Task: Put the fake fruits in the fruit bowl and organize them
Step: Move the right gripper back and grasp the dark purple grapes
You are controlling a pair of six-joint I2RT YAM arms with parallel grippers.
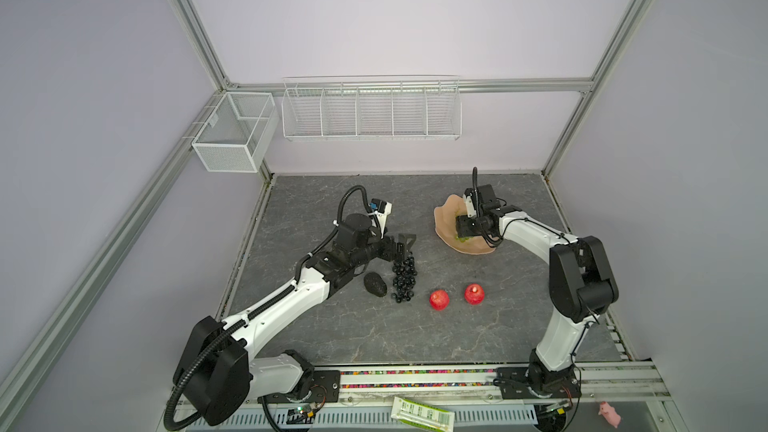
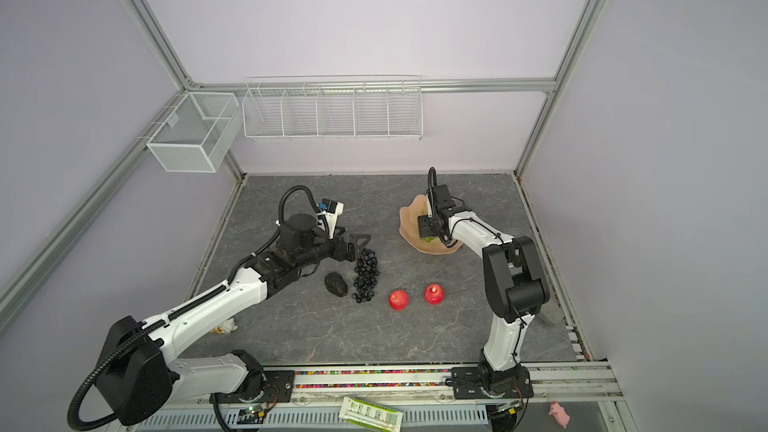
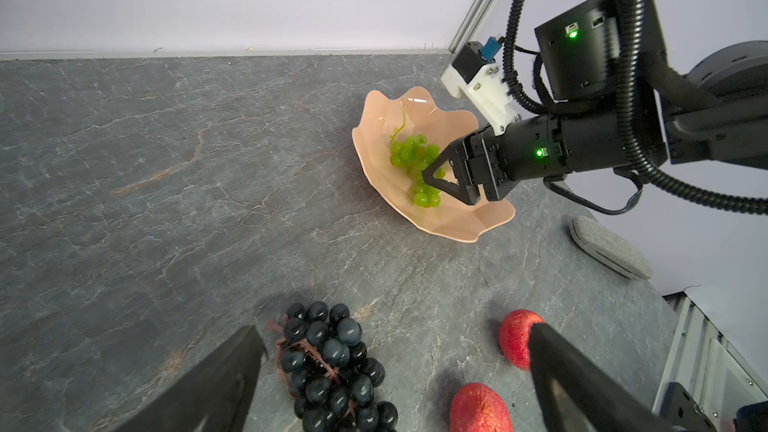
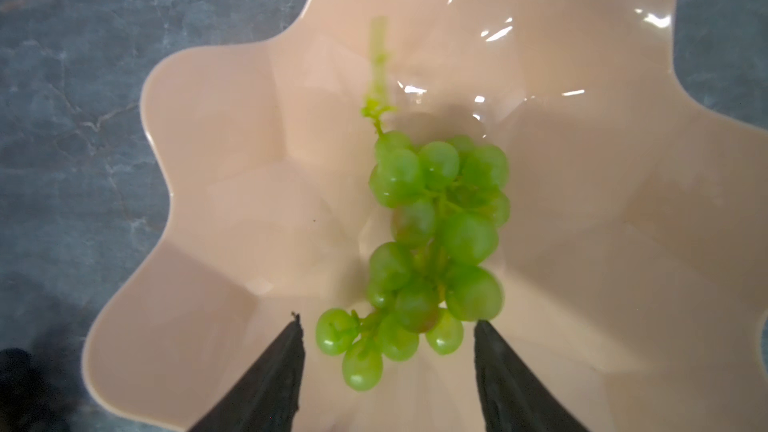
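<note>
Right gripper (image 4: 386,324), jaws spread, flanks green grape bunch (image 4: 436,222) in fruit bowl (image 4: 208,118); a snag on retreat could drag it out. Left gripper (image 1: 402,248) wide over black grape bunch (image 1: 404,278).

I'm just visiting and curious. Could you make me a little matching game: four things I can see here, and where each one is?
Things:
1. green grape bunch
2. black grape bunch
3. avocado
4. pink pig toy

Places:
A. beyond the front rail, off the stone table
B. on the table, nearest the left arm
C. inside the peach bowl
D. on the table, between the avocado and a red fruit

Pairs: 1-C, 2-D, 3-B, 4-A
</note>
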